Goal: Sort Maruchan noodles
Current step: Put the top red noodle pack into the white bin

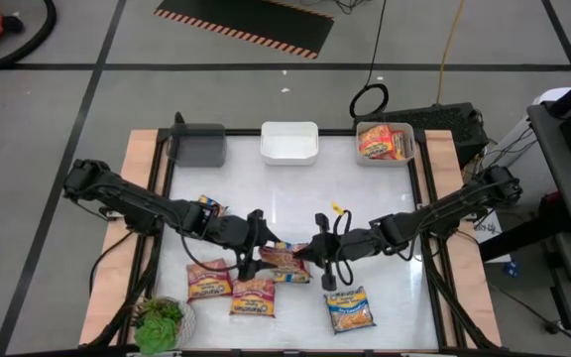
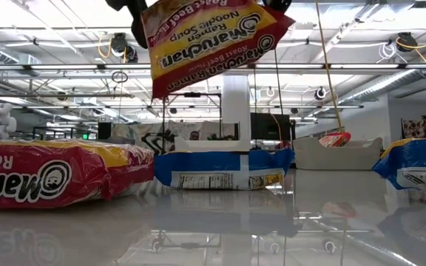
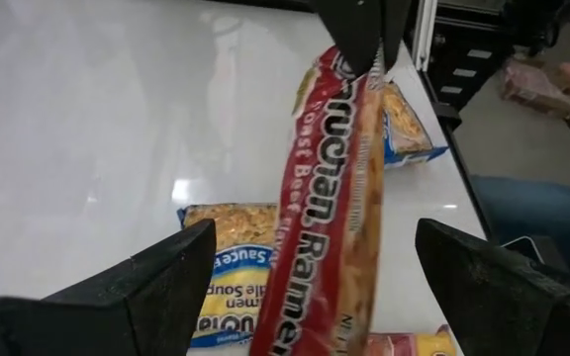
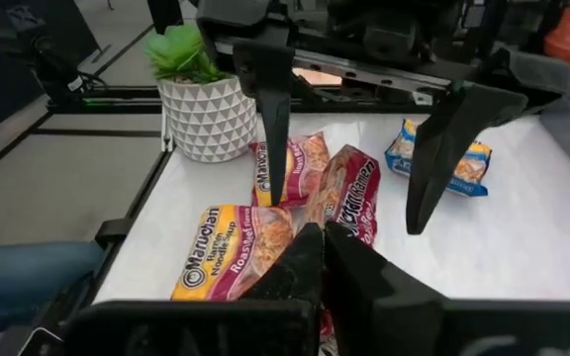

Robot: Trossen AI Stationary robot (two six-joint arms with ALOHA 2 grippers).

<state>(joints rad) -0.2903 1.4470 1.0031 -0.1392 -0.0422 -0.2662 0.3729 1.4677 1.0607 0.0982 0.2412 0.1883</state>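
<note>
a red roast beef maruchan ramen packet (image 1: 284, 257) hangs above mid-table, pinched at one edge by the right gripper (image 1: 305, 252) so it dangles between the wide-apart fingers of the left gripper (image 1: 259, 244), likely a handover.

Red crinkly plastic Maruchan roast beef packet (image 2: 211, 46): upper edge cut off in low view; lower end beyond left gripper (image 3: 310, 287) cut off in left wrist view

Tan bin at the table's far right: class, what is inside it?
The tan bin holds red-and-orange noodle packets, apparently two or more. Anything beneath them is covered, so the exact count stays unclear.
</note>
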